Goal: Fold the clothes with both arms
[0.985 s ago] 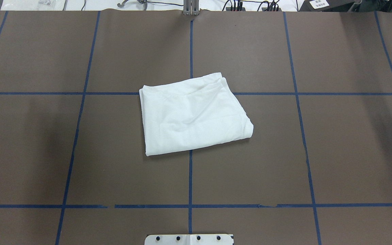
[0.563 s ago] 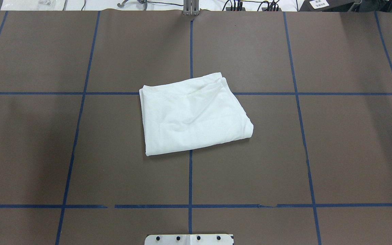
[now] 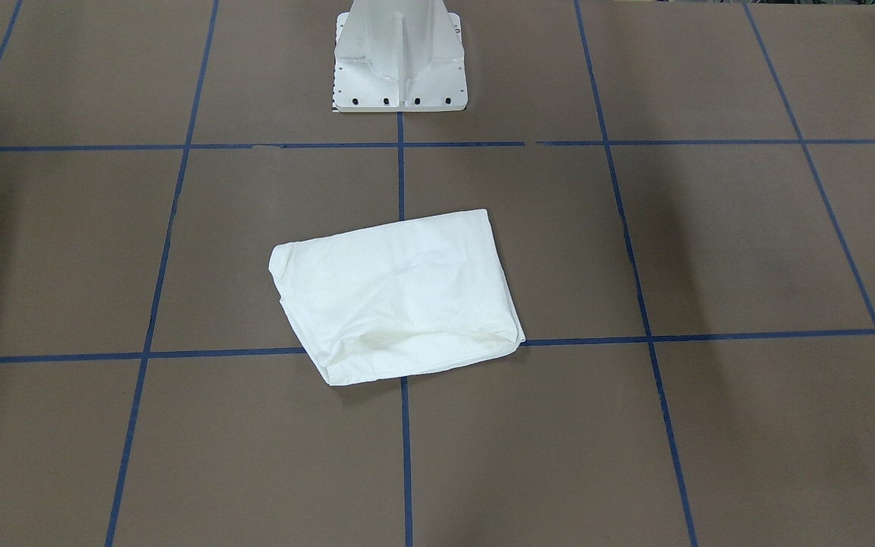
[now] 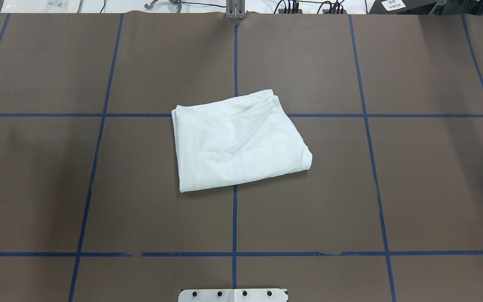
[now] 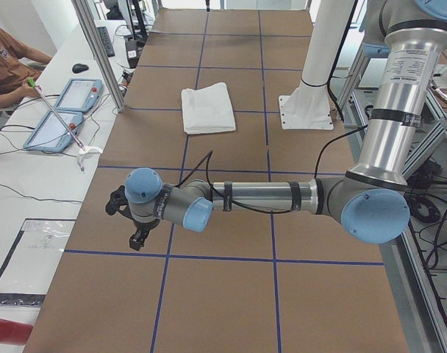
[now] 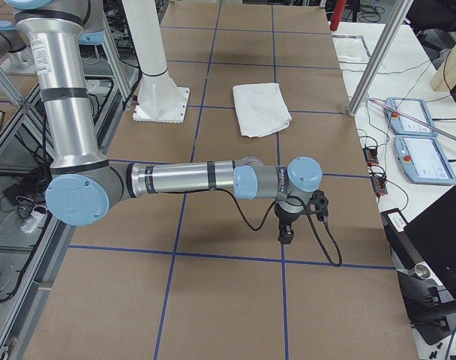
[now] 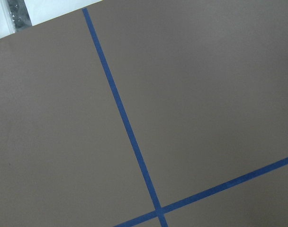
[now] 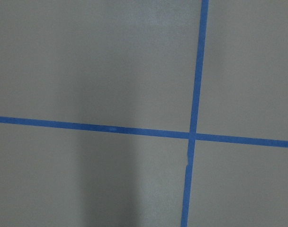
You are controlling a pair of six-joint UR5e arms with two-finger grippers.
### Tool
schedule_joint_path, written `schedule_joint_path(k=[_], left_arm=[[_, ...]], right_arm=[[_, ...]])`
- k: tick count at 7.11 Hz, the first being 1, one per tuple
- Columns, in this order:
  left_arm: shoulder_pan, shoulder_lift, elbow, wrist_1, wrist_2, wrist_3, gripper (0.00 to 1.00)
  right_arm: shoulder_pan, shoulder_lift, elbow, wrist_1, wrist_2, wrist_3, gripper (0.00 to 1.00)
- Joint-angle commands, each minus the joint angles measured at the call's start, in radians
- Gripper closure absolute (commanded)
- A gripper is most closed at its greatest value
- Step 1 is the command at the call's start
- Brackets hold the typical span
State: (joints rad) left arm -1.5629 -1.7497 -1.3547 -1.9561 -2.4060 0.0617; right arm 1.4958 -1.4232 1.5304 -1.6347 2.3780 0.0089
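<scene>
T-shirt (image 4: 237,142) folded at centre of table (image 4: 413,188), left gripper (image 5: 135,239) and right gripper (image 6: 286,234) near opposite ends, both open and empty

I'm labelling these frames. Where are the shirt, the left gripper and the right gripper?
shirt (image 4: 237,142), overhead view, middle of the folded top layer.
left gripper (image 5: 135,237), exterior left view, at its fingertips.
right gripper (image 6: 286,235), exterior right view, at its fingertips.
</scene>
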Motion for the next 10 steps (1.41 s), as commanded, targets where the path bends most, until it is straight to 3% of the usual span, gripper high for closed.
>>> schedule_joint_path(k=[1,3,8,10], left_arm=[[-0.002,0.009,-0.046,-0.003,0.01,-0.006,0.0],[-0.003,0.015,-0.078,-0.001,0.019,0.001,0.0],[0.003,0.076,-0.116,-0.026,0.034,-0.003,0.0],[0.004,0.076,-0.124,-0.024,0.074,-0.002,0.0]], right_arm=[[-0.003,-0.022,0.034,0.002,-0.002,0.0,0.0],[-0.006,-0.048,0.114,0.001,0.0,0.019,0.0],[-0.012,-0.069,0.128,-0.002,-0.002,0.022,0.0],[-0.029,-0.071,0.123,-0.005,-0.051,0.02,0.0]])
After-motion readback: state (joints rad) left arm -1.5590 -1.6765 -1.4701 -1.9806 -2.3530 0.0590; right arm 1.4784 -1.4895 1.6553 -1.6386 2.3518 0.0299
